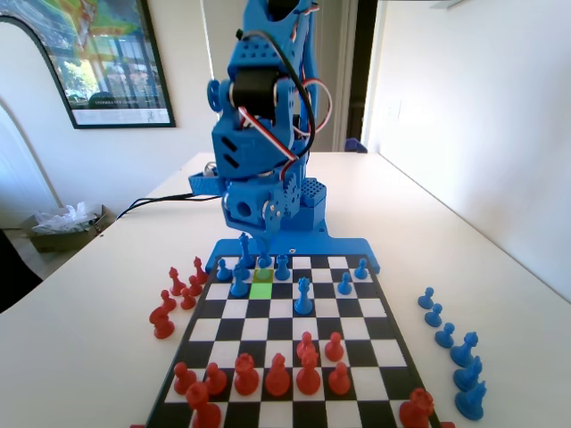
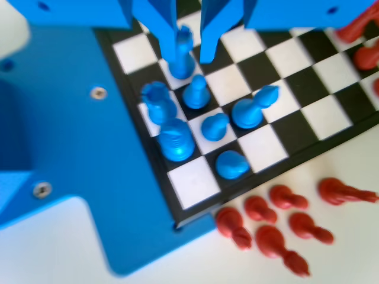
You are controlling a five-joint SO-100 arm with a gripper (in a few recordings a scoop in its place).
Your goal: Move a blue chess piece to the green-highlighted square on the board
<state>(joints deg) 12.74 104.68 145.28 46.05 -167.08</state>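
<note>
**One pawn between the fingers, and neighbours packed close**

One blue pawn [image 2: 182, 59] stands between the fingers of the gripper [image 2: 190, 56]. They are nearly shut. In the wrist view the left one looks to touch it and a gap shows at the right one, so nothing is clamped yet. The blur hides its top, so I cannot be sure it is a pawn.

In the fixed view the gripper [image 1: 254, 241] hangs just beyond the green squares [image 1: 261, 288], on the arm's side of them. The nearer square is bare.

Risks, as I judge them:
- Closing off-centre could tip the pawn rather than grip it.
- A blue piece [image 2: 196, 92] stands just beside it, and a finger could knock that over.
- A low carry could clip the piece [image 1: 239, 283] just left of the green squares.

Counts:
- Two green squares.
- About ten blue pieces on the board [image 1: 384, 343].
- Six blue pieces [image 1: 444, 334] on the table, well right of the squares.
- About ten red pieces [image 1: 277, 374] on the board, nearer the camera.
- Six red pieces [image 2: 278, 245] lying off the board's edge.
</note>
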